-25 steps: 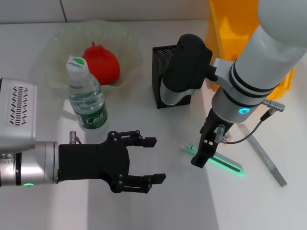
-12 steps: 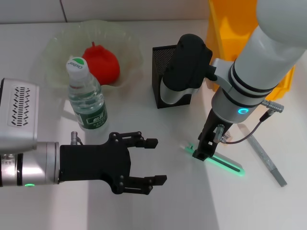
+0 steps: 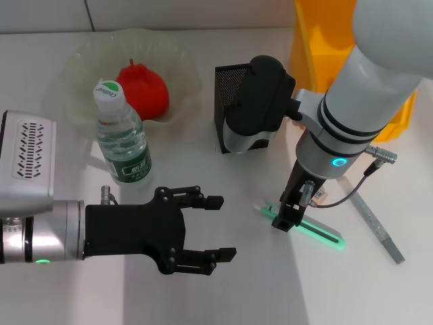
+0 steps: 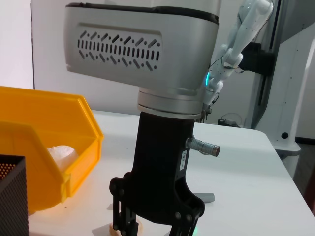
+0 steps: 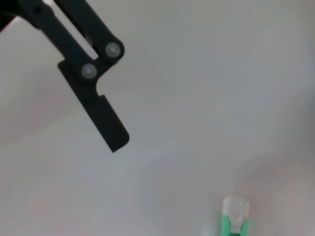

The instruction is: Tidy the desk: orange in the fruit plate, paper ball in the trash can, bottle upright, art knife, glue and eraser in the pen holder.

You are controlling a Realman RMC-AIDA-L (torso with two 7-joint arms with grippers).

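White desk (image 3: 203, 291) spreads bare; right gripper (image 3: 287, 218), fingers unreadable, is down at the green art knife (image 3: 314, 230); left gripper (image 3: 210, 227) hangs spread.

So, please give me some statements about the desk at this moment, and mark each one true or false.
1. The orange lies in the fruit plate. True.
2. The bottle lies on its side. False: it stands upright beside the plate.
3. The right end effector is down at the green art knife. True.
4. The left end effector grips the bottle. False: it is open, holding nothing.
5. The paper ball is in the trash can. True.
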